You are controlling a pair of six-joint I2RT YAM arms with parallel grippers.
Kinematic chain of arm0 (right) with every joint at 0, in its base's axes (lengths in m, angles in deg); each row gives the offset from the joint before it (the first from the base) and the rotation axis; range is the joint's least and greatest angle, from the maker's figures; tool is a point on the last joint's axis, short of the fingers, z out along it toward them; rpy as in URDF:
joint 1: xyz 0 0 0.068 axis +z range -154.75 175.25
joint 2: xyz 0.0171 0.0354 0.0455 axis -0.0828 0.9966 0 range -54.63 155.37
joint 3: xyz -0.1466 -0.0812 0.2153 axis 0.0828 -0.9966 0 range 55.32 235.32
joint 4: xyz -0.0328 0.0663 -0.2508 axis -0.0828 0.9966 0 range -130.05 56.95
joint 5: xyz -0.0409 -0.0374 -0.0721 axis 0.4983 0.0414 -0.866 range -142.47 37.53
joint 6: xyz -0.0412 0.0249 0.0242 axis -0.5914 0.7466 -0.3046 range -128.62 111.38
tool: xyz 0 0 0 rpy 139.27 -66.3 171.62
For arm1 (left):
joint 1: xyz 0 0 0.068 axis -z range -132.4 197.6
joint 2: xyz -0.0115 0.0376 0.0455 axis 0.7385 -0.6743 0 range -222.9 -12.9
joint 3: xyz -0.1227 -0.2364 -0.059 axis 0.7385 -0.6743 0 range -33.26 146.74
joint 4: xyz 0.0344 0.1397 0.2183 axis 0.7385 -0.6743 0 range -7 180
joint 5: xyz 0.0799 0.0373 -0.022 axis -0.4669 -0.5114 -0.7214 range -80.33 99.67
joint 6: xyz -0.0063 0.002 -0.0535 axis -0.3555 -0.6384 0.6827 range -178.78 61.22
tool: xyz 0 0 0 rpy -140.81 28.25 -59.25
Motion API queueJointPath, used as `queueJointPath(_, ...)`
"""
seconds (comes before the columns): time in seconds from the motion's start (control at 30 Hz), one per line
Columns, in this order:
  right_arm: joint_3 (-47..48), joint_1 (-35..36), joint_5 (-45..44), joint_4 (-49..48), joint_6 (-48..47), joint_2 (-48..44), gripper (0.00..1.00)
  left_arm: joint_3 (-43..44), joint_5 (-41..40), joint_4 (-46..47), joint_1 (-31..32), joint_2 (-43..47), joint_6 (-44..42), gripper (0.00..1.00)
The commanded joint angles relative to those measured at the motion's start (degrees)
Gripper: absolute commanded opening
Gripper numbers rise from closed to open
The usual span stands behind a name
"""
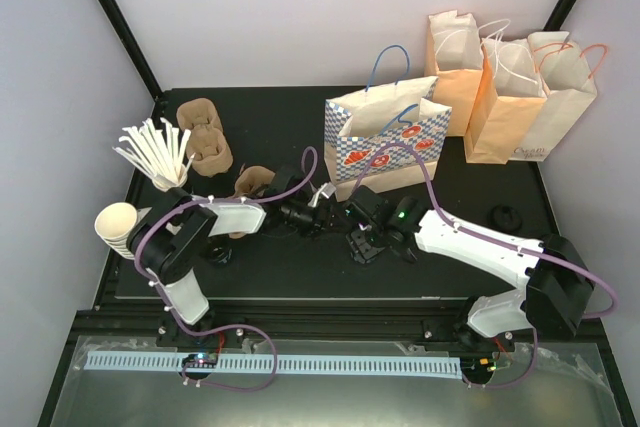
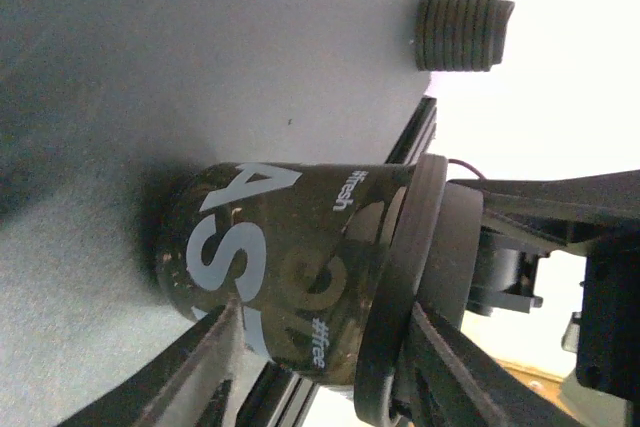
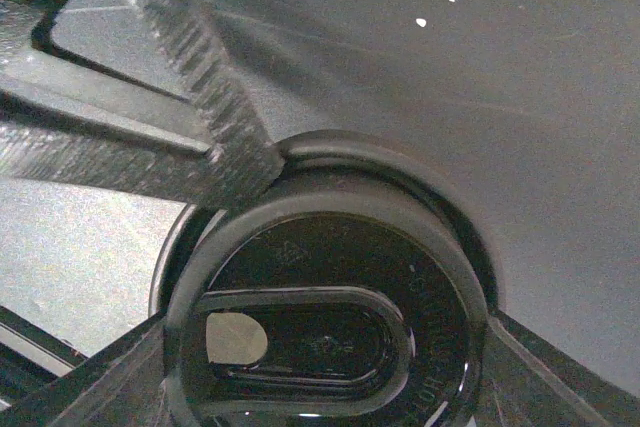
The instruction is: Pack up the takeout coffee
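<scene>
Standing by, I saw the left claw (image 2: 325, 315) parted loosely, with the takeout coffee (image 2: 280, 247) upright just ahead of its fingers; contact I couldn't tell. Directly beneath the right claw (image 3: 380, 247) sat its lid (image 3: 425, 282), fingers pressed against the rim. It looked light, glossy and thin-walled. A lid-only hold might pop off, so gripping just under the rim seemed safer.

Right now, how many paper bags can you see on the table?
4. One blue-checked bag stands mid-table. Three peach bags cluster at the far right: left one, middle one, right one. They overlap, so another may be hidden.
</scene>
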State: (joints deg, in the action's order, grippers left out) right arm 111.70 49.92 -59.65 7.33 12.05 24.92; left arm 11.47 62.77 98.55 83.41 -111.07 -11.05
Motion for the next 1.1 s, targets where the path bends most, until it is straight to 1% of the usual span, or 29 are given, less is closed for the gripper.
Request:
queueJointPath(0.0,-3.38,3.07,16.57,0.35,-1.55,5.19,0.67,-0.96,-1.21,19.47,0.09,-3.44,9.72,0.5)
queueJointPath(0.07,-3.15,3.07,16.59,0.2,-1.59,5.26,0.67,-1.6,-1.51,23.04,0.05,-4.3,11.63,0.51)
queueJointPath(0.17,-2.82,3.07,16.58,0.24,-1.76,5.31,0.67,-1.35,-2.17,25.04,0.05,-5.55,12.67,0.47)
queueJointPath(0.23,-2.61,3.07,16.56,0.39,-1.81,5.64,0.67,-0.96,-2.21,25.93,0.1,-6.47,13.17,0.43)
queueJointPath(0.33,-2.4,3.07,16.24,0.48,-1.88,6.17,0.67,0.13,-2.17,24.21,0.23,-7.62,12.15,0.34)
queueJointPath(0.4,-2.22,3.07,15.52,0.65,-1.44,6.47,0.67,-0.07,-2.28,22.6,0.29,-7.44,11.31,0.32)
queueJointPath(0.43,-2.17,3.07,15.12,0.86,-1.16,6.76,0.67,-0.34,-2.3,22.18,0.23,-7.15,10.86,0.33)
queueJointPath(0.53,-1.6,3.07,14.4,1.59,-0.65,7.9,0.66,-1.71,-2.66,21.55,0.27,-5.34,9.85,0.43)
queueJointPath(0.6,-1.08,3.05,13.19,2.75,-0.08,8.36,0.65,-2.1,-2.87,20.68,0.25,-3.93,9.17,0.47)
queueJointPath(0.87,4.11,3.07,0.66,13.9,4.11,6.1,0.64,-1.87,-4.23,17.11,0.32,1.75,7.39,0.51)
queueJointPath(0.97,4.47,3.06,-1.25,14.98,4.82,5.45,0.65,-1.62,-4.37,17.02,0.31,2.88,7.6,0.53)
queueJointPath(1.07,3.7,2.97,-1.32,14.25,5.56,5.7,0.65,-1.2,-4.5,16.91,0.38,3.42,7.57,0.53)
